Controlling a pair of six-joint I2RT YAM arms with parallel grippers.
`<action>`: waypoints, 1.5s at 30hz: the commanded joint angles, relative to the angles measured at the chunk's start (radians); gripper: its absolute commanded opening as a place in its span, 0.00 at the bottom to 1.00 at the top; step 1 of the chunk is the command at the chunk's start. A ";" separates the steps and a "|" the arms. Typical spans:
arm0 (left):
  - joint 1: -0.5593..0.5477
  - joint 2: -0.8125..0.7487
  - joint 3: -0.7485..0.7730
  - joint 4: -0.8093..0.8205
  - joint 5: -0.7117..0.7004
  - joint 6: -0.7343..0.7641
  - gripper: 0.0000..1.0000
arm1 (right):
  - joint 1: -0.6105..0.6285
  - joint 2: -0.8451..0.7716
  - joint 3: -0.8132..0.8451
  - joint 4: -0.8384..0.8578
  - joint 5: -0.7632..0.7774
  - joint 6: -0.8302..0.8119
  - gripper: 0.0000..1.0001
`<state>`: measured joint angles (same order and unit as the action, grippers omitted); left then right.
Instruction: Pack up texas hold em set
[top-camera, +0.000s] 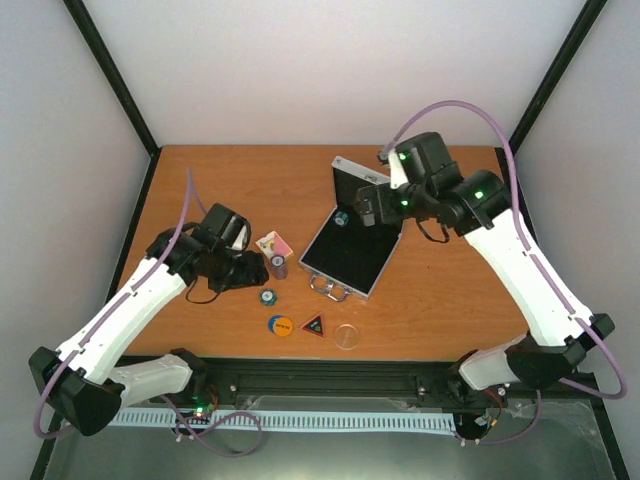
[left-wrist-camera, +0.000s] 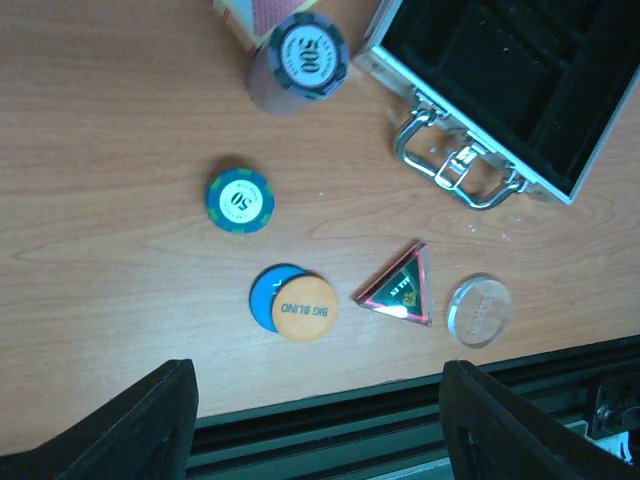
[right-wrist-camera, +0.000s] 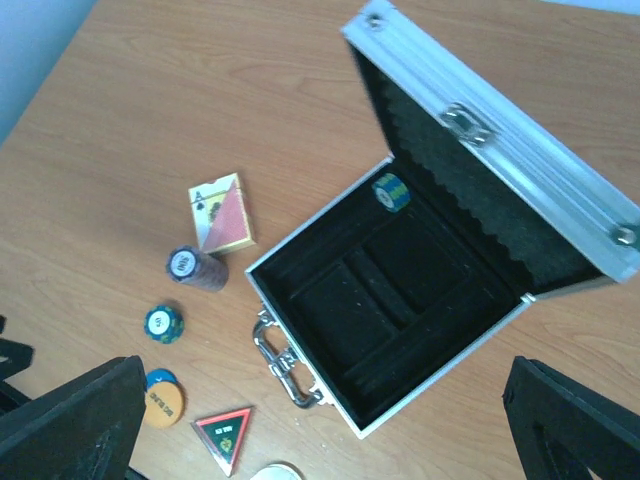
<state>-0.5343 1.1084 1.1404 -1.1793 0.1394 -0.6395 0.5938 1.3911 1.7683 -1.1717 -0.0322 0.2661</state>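
— Where does my overhead sit?
— Above and behind the arm bases (top-camera: 170, 375), well back, facing down over the table (top-camera: 230, 190). Bases at six o'clock, far edge at twelve.
— My left wrist view?
— Close, almost straight down. The orange disc (left-wrist-camera: 305, 308) is near centre, the case (left-wrist-camera: 520, 165) at one o'clock.
— Right wrist?
— Higher, tilted into the open case, with that disc at seven o'clock. I get case and disc in all three.

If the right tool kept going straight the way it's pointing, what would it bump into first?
Probably the open silver case: its black lining lies straight ahead of the right tool. Depth is unclear, so the front rim might come first.
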 joint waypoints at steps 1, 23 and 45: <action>-0.003 -0.018 -0.013 -0.008 -0.021 -0.069 0.68 | 0.106 0.054 0.069 -0.049 0.091 0.017 1.00; 0.020 0.075 0.694 -0.142 -0.679 -0.041 0.75 | 0.399 0.376 0.142 -0.066 0.035 0.005 0.94; 0.020 -0.033 0.832 0.026 -0.749 0.074 0.68 | 0.539 0.722 0.301 -0.095 -0.097 -0.034 0.78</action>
<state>-0.5198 1.1015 1.9358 -1.1854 -0.5713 -0.5716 1.1221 2.0789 2.0499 -1.2587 -0.1284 0.2653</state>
